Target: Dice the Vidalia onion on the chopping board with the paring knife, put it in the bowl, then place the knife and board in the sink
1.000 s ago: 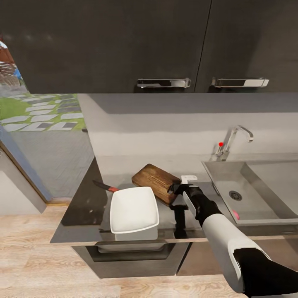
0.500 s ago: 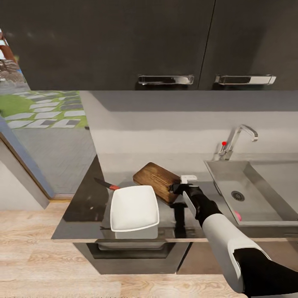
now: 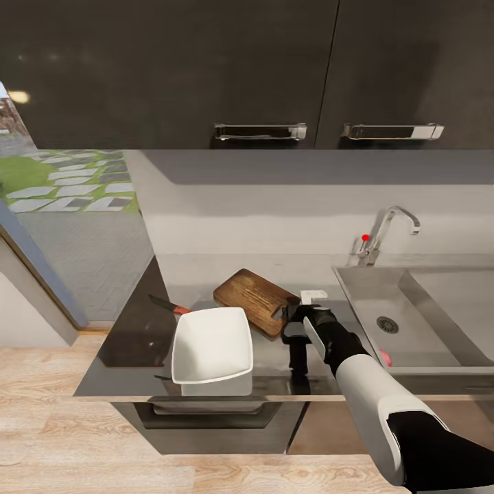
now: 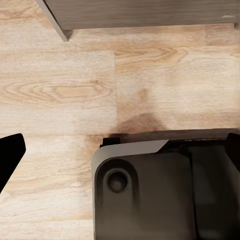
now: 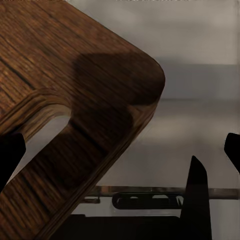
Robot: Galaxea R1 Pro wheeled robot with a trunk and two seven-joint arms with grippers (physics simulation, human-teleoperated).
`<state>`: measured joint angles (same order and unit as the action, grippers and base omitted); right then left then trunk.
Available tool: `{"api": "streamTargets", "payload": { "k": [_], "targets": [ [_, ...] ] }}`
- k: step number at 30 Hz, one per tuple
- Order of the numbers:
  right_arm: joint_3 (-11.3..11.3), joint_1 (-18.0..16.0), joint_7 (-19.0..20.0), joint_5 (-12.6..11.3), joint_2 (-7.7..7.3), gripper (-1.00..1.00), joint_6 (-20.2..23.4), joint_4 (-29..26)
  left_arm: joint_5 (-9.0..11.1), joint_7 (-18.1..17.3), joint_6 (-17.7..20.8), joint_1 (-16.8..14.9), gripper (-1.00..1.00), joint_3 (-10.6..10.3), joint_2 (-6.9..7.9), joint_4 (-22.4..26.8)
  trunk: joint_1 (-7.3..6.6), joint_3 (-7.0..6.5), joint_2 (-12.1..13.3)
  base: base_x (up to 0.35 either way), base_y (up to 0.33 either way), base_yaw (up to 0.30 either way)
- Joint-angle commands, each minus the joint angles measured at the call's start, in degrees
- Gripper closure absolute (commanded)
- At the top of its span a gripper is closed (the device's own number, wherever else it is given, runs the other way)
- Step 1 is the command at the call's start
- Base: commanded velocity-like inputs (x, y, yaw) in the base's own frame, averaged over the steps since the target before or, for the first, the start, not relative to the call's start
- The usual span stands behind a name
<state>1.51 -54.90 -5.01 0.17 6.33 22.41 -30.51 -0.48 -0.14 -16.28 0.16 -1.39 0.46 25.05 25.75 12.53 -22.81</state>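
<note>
Step in hand: I am judging this as the clearing-up stage, going for the chopping board (image 3: 255, 302) at its slot-handle corner.
Right gripper (image 3: 293, 320): I am holding it at the board's 4 o'clock corner. In the right wrist view the fingertips (image 5: 10, 155) are standing wide apart, with the board corner (image 5: 75, 115) between and ahead of them; nothing is clamped.
Left gripper: its dark fingertips (image 4: 10, 157) are showing at the edges of the left wrist view, spread apart over the wood floor (image 4: 60, 95), carrying nothing.
Paring knife (image 3: 167, 306): lying on the countertop (image 3: 130, 329) at the bowl's 11 o'clock, partly hidden by the bowl's rim.
Bowl (image 3: 210, 344): sitting at the board's 7 o'clock; I cannot make out any contents.
Sink (image 3: 412, 322): at the board's 3 o'clock, tap (image 3: 384, 233) behind it.
Onion: I cannot tell where it is.
Next move: I am expecting to advance onto the handle corner, close, lift, then carry towards 3 o'clock.
</note>
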Motion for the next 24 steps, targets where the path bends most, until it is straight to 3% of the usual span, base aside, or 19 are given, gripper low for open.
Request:
{"api": "streamTargets", "payload": {
  "k": [1, 24],
  "targets": [
    [0.2, 0.0, -0.3, 0.0, 0.0, -1.0, 0.4, -0.1, 0.0, 0.0, -0.1, 0.0, -1.0, -0.1, 0.05, 0.1, 0.03, 0.1, -0.1, 0.0, 0.0, 0.0],
    [0.2, 0.0, -0.3, 0.0, 0.0, -1.0, 0.4, -0.1, 0.0, 0.0, -0.1, 0.0, -1.0, -0.1, 0.07, 0.1, 0.03, 0.39, -0.1, 0.0, 0.022, 0.0]
  ]
}}
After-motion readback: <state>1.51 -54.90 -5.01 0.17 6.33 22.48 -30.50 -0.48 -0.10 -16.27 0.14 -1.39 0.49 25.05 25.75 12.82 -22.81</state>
